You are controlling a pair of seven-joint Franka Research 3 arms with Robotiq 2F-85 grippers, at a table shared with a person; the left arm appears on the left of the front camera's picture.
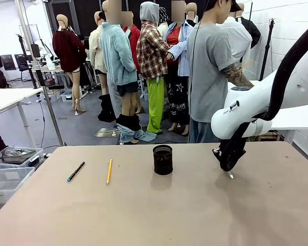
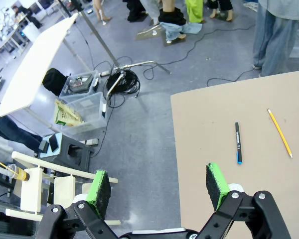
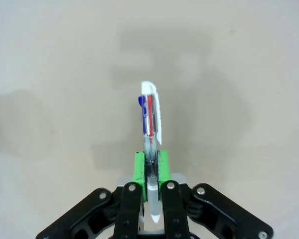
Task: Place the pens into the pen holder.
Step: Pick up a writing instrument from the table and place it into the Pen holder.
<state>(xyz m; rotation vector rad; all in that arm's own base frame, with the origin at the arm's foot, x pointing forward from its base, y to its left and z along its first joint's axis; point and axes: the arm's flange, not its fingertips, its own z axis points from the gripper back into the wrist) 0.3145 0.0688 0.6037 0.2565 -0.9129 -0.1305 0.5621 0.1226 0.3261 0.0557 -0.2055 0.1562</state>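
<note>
The slim silver-white pen has a translucent white barrel and clip, with blue and red refills and a coiled spring visible inside. The right gripper has its green pads clamped on the pen's lower barrel, close over the bare tan table. From the front that detail shrinks to a pale tip below the right gripper, to the right of the small black cylindrical mesh pen holder standing upright mid-table. Left of the holder lie the yellow-orange pencil and, farther left, the black pen with a blue end, apart from each other. The left wrist view adds the left gripper, jaws spread wide and empty, over the floor beside the table's edge
</note>
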